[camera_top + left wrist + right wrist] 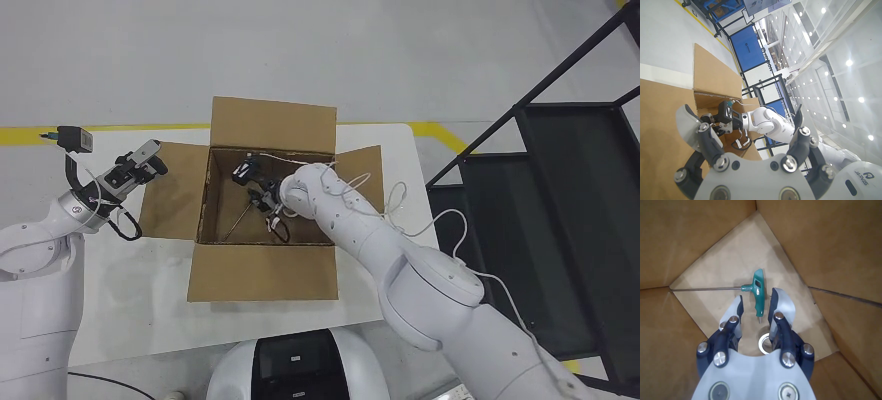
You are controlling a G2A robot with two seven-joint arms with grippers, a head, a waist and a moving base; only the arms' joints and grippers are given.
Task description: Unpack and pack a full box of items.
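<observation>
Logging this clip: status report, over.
Left gripper open, outside box. Right gripper open inside box, over green hex key. White ring nearby, not blocking.

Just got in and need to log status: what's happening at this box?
The right end effector is down inside the open cardboard box, open, just above a green T-handle key lying on the bottom near a white ring. The left end effector hangs open and empty over a side flap.

Right gripper [756, 295] pointed down, fingers apart. Left gripper [742, 109] held out to side, fingers spread wide.
</observation>
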